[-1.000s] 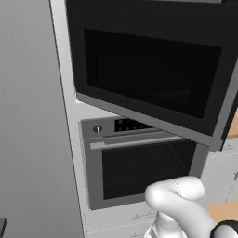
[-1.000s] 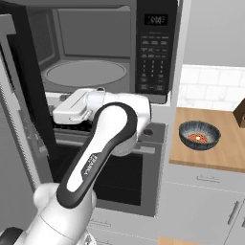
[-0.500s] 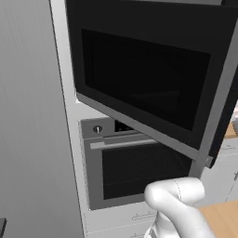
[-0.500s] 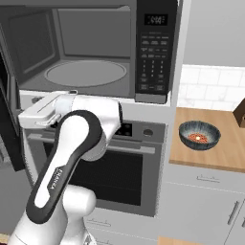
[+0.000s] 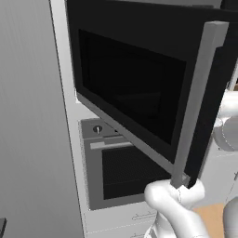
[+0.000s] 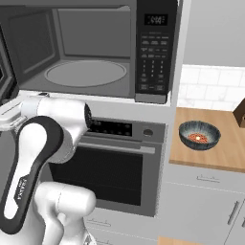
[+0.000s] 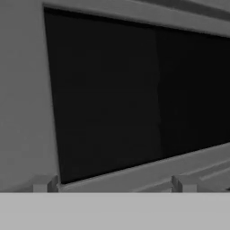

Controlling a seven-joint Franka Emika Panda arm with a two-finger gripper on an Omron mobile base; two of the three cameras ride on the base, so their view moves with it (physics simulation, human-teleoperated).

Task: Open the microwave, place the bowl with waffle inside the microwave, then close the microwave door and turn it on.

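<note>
Door: the microwave door (image 5: pixel 139 88) was swung wide open.
Microwave: the microwave (image 6: pixel 91 48) showed its round plate, upper left of the right view.
Bowl: the bowl (image 6: pixel 199 135) sat on the wooden counter (image 6: pixel 225 153), right side.
Gripper: the gripper (image 7: pixel 114 184) faced the door; fingers looked wide apart, holding nothing.
Left: bowl in, door shut, turn on.

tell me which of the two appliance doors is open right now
The microwave door, the upper one with the vertical grey handle, is swung wide, baring the turntable. The oven door below, with its horizontal bar, is shut.
</note>
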